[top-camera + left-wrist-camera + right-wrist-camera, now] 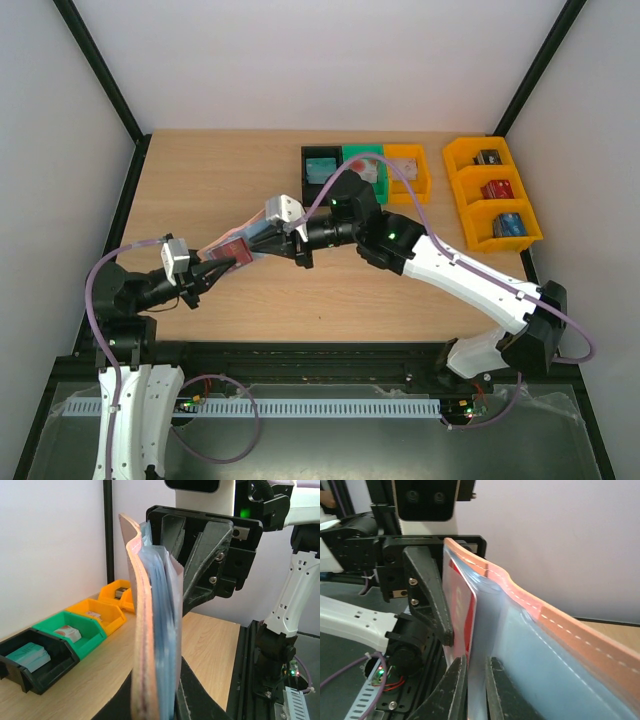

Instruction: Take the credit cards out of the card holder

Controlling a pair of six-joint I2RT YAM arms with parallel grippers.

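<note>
The card holder (236, 247) hangs in the air between both grippers, pinkish-tan outside with a blue-grey lining. My left gripper (221, 265) is shut on its lower end; in the left wrist view the holder (142, 630) stands edge-on between the left gripper's (155, 697) fingers. My right gripper (263, 243) meets it from the other side. In the right wrist view the right gripper (476, 682) is shut on the lining. A red card (464, 611) lies just left of it. The holder's tan stitched edge (555, 620) runs to the right.
A black bin (321, 170), a green bin (362, 163) and an orange bin (408, 166) stand in a row at the table's back. A yellow three-part bin (492, 190) with black, red and blue blocks stands at the right. Black frame posts flank the table.
</note>
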